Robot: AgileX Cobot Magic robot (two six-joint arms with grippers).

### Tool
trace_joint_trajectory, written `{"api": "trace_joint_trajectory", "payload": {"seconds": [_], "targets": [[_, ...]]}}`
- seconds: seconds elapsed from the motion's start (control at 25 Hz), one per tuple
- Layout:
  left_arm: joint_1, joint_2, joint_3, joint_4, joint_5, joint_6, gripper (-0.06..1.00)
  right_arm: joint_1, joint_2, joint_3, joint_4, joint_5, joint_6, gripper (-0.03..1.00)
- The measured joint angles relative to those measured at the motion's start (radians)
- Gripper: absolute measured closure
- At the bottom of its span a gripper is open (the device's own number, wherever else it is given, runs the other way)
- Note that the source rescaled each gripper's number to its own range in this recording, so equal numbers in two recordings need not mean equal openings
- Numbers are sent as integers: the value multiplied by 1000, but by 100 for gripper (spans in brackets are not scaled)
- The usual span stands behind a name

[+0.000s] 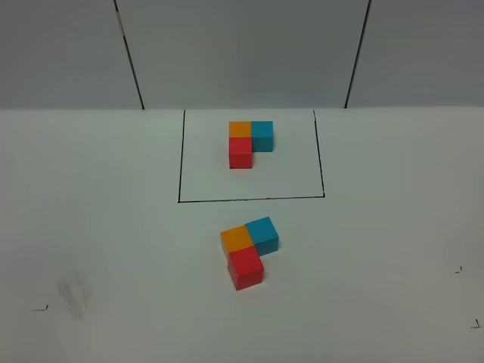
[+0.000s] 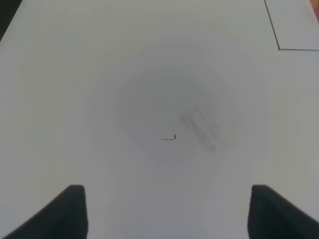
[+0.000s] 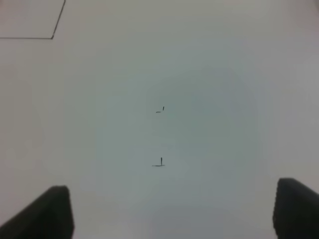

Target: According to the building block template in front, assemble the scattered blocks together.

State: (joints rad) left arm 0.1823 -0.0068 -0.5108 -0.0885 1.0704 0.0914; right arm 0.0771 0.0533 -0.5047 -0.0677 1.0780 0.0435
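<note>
Scattered blocks (image 1: 248,253) joined in L just outside frame, near building block template (image 1: 250,143), slightly rotated. Left gripper (image 2: 167,211), right gripper (image 3: 172,211) spread, empty, well apart from blocks. Risk: re-approach nudging L apart.

I count six cubes on the table (image 1: 91,227) in total: two red, two orange, two blue. Three sit inside the black-lined rectangle as the building block template (image 1: 250,142), and three more make up the scattered blocks (image 1: 249,249) just outside it. One black frame (image 1: 180,162), that's it.
</note>
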Motion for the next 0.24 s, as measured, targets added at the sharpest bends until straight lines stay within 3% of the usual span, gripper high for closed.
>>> {"api": "trace_joint_trajectory", "payload": {"seconds": [0.24], "targets": [[0, 0, 0, 0, 0, 0, 34, 0, 0, 0, 0, -2, 0, 49]]}}
